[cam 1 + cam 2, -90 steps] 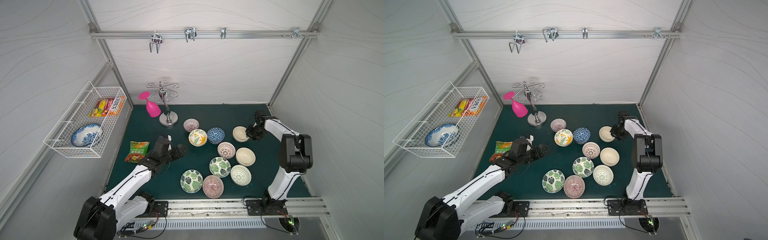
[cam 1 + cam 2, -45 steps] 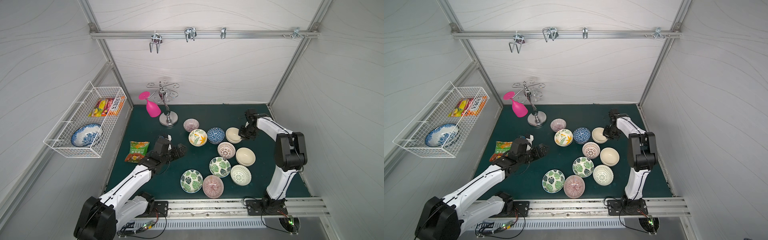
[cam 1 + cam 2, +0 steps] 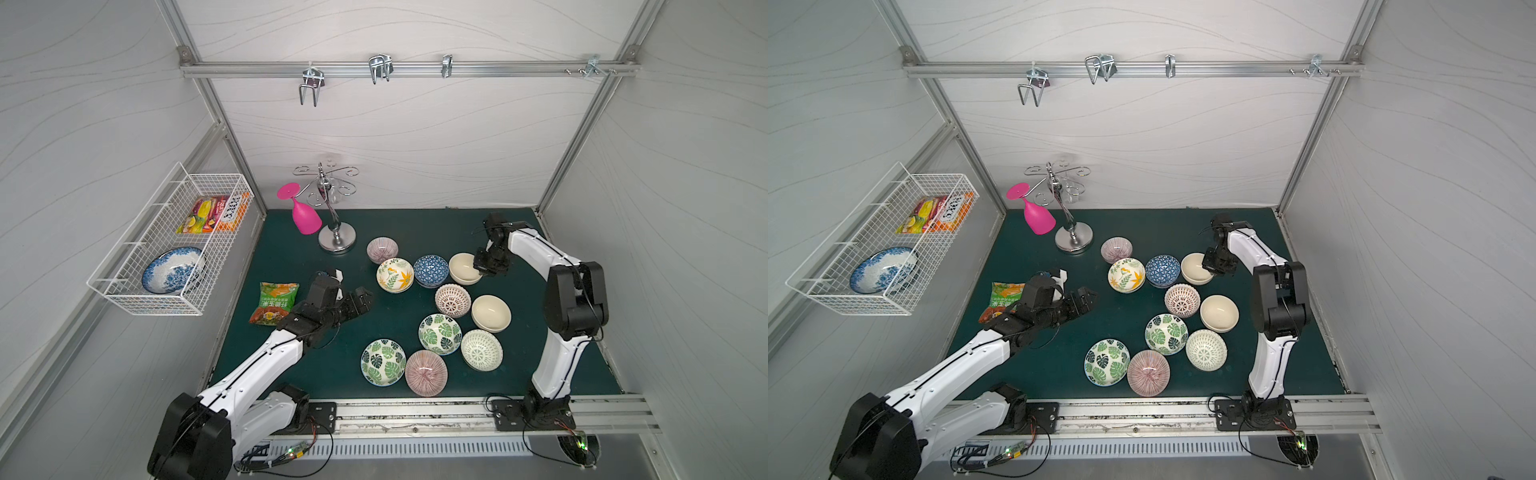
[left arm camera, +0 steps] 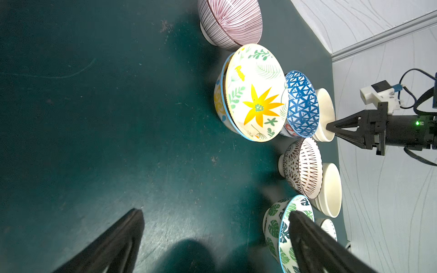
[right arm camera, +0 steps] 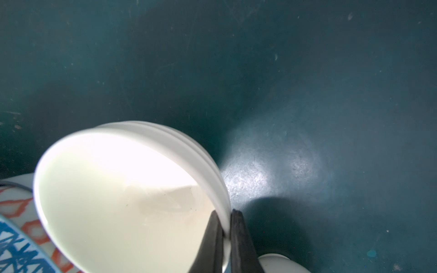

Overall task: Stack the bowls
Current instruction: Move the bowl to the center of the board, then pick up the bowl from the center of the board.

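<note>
Below, green mat (image 3: 291, 249); white walls (image 3: 395, 145) — bowl (image 3: 461, 266) pinched.

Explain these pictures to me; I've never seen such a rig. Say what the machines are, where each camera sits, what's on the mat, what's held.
The left arm and right arm are robots bolted beside a green mat. Two pictures look down from overhead; two come from cameras on the wrists. On the mat: small bowls, a snack packet, a metal stand with a pink goblet. The left gripper is open, empty. The right gripper pinches a cream bowl by its rim.
</note>
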Motion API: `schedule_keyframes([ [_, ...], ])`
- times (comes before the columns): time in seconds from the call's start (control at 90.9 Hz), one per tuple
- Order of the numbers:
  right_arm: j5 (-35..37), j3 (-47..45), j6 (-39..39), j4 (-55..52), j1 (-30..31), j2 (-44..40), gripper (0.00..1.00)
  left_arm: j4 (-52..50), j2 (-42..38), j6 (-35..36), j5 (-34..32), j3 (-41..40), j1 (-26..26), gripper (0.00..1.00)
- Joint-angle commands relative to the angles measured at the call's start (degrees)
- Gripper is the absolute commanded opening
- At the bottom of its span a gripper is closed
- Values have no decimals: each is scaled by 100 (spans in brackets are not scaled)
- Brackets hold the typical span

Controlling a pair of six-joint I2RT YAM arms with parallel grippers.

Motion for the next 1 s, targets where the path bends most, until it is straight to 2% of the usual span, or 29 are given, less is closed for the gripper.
schedule_keyframes([
  [0.0,-39,118,-65,-151,-19,-47,30,204,-54,24,8,37,0,100],
  [0.242,-268,-445,41,-54,-320,-972,37,190,-71,23,7,33,0,100],
  [0.44,-593,-1583,206,52,-852,-2358,43,201,-155,-2,-9,-10,0,100],
  [0.715,-459,-3081,416,-210,-1053,-3930,48,219,-275,-25,27,-73,0,100],
  [0.99,-500,-3906,560,-218,-1058,-4389,46,135,-472,-65,67,-153,0,100],
])
